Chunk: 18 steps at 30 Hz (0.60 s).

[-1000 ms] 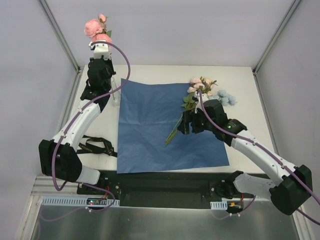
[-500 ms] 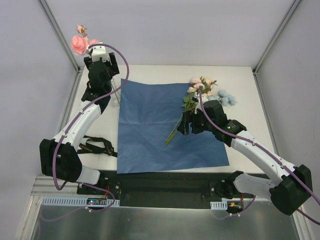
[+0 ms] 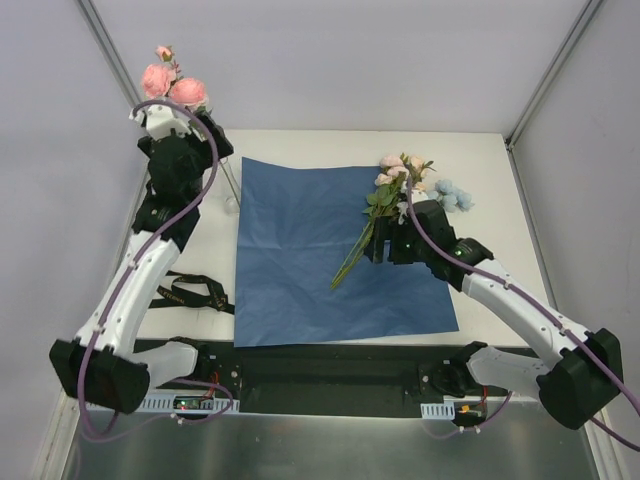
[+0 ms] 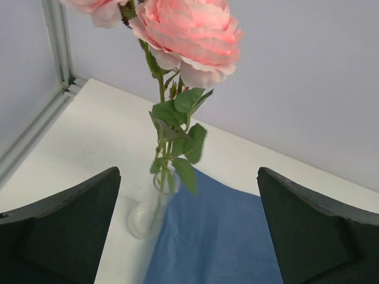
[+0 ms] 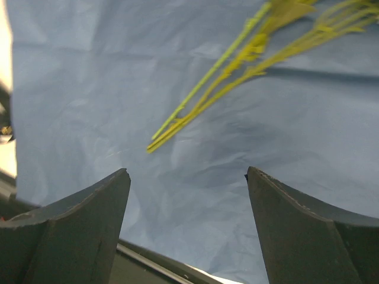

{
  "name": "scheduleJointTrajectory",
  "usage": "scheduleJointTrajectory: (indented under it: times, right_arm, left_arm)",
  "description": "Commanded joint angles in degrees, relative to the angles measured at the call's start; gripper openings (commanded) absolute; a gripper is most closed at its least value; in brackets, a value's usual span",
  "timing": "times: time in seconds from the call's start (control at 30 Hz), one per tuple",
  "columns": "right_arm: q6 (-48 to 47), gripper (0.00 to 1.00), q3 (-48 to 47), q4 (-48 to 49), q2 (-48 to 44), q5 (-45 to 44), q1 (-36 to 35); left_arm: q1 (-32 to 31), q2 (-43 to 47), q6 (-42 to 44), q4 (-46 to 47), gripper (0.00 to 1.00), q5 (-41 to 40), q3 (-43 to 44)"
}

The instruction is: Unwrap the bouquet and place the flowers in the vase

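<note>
at left wrist, rose [image 4: 189, 35] in vase [image 4: 148, 216], at right wrist, stems [image 5: 177, 126] on paper [image 5: 89, 89]

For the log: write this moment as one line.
rose: in vase | left end effector: open, clear | right end effector: open, near stems

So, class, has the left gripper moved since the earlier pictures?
Yes. The left gripper has shifted left, away from the blue paper's edge, leaving the pink rose in the vase.

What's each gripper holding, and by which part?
Nothing. The left gripper is open, clear of the pink rose spray standing in the clear glass vase; the right gripper is open above the blue paper sheet.
</note>
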<state>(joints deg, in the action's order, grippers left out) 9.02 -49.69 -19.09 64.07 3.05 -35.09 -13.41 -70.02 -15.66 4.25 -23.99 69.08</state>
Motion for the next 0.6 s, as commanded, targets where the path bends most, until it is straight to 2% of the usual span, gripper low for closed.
scheduleJointTrajectory:
  times: [0.0, 0.13, 0.17, 0.23, 0.33, 0.4, 0.43, 0.57]
  right_arm:
    - [9.0, 0.82, -0.2, -4.9, 1.8, -9.4, 4.1]
    - [14.4, 0.71, 0.8, -4.7, 3.9, -7.4, 8.0]
    - [15.4, 0.64, 0.5, -4.0, 5.3, -7.1, 8.5]
    - [16.6, 0.58, -0.4, -3.5, 7.0, -7.3, 9.2]
    - [19.6, 0.36, -2.2, -1.7, 12.4, -5.4, 12.2]
    - [22.0, 0.34, -3.7, -0.6, 15.3, -3.6, 13.9]
    - [22.6, 0.35, -4.1, 0.5, 18.3, 1.2, 15.4]
    - [23.6, 0.50, -5.6, 7.7, 25.0, 9.4, 17.5]
  left_arm:
    - [0.4, 11.1, -9.7, -3.4, 0.94, 7.8, -5.2]
    - [0.4, 18.6, -8.2, -4.0, 0.87, 16.2, -8.5]
    - [0.4, 19.6, -8.1, -3.9, 0.87, 17.7, -8.9]
    - [0.4, 21.1, -7.0, -3.9, 0.86, 23.6, -9.1]
    - [0.4, 21.0, -6.1, -3.9, 0.83, 32.1, -8.5]
    - [-0.2, 20.3, -5.8, -4.0, 0.83, 35.8, -8.2]
    - [-0.5, 19.1, -5.6, -3.7, 0.83, 38.8, -7.7]
    - [-2.0, 15.7, -3.9, -3.1, 0.84, 43.8, -6.5]
